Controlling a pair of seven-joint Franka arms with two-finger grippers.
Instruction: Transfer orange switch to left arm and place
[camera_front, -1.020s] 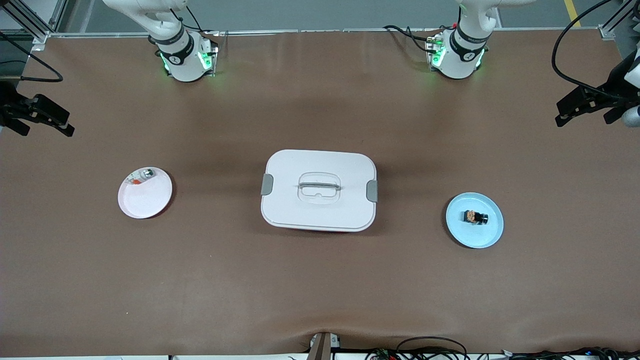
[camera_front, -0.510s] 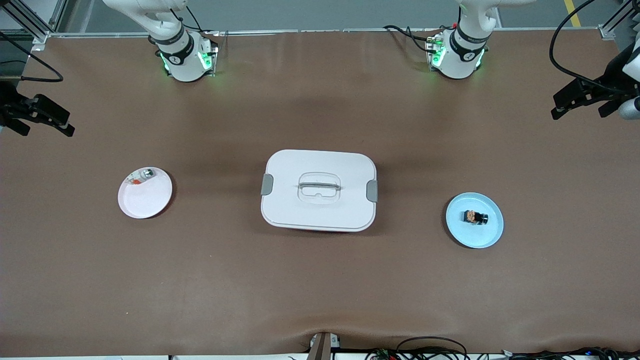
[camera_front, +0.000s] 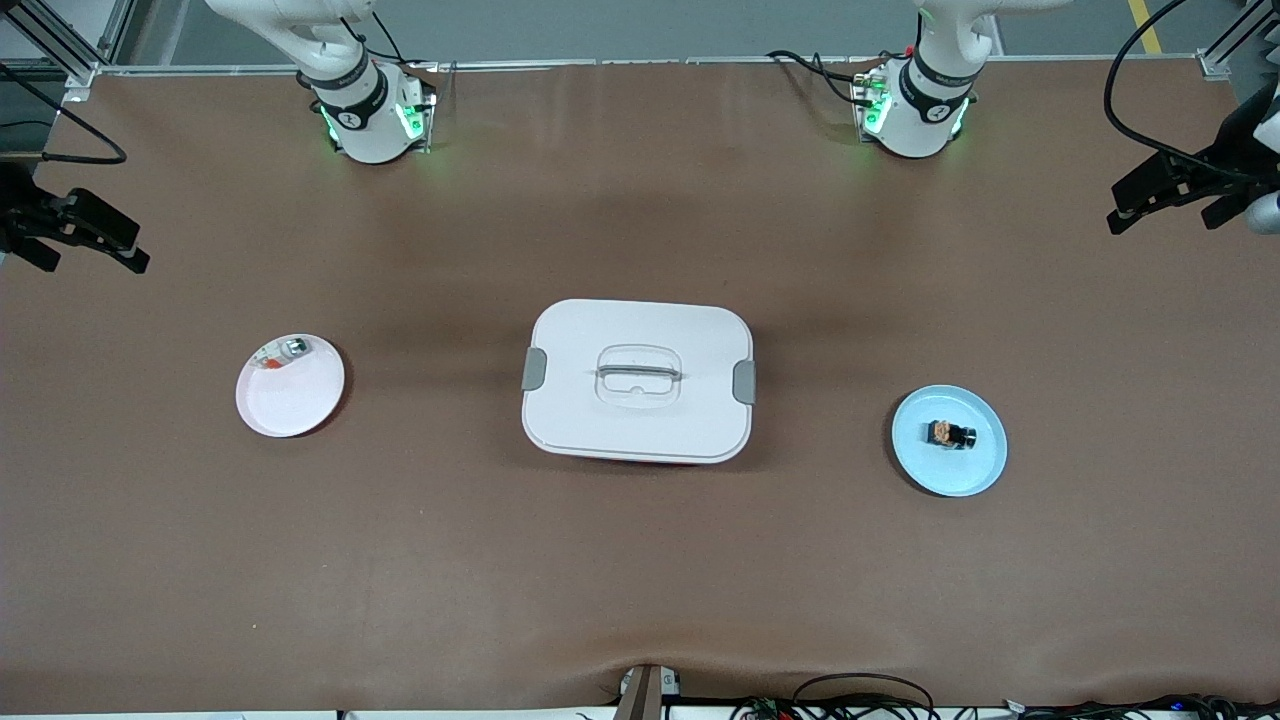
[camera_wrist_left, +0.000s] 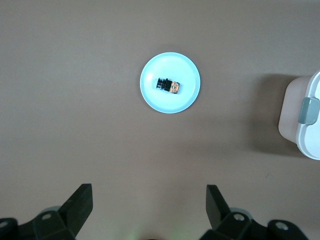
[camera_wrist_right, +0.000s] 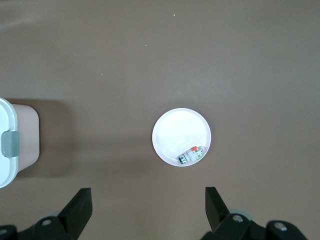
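Both pincers hang open, left pincer (camera_front: 1165, 205) upper right, right pincer (camera_front: 85, 240) upper left; right should descend squarely over the tiny orange-marked switch (camera_front: 949, 434) on the round white plate.

Here we are in a robot lab.
Two white arms (camera_front: 365, 100) are bolted to a brown-covered table (camera_front: 640, 560), with aluminium framing (camera_front: 60, 45) and loose cables (camera_front: 860, 690) at its edges.

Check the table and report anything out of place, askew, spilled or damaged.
Nothing stands out. The box sits closed and square mid-table, the orange switch lies on its white plate, a small black piece on the blue plate.
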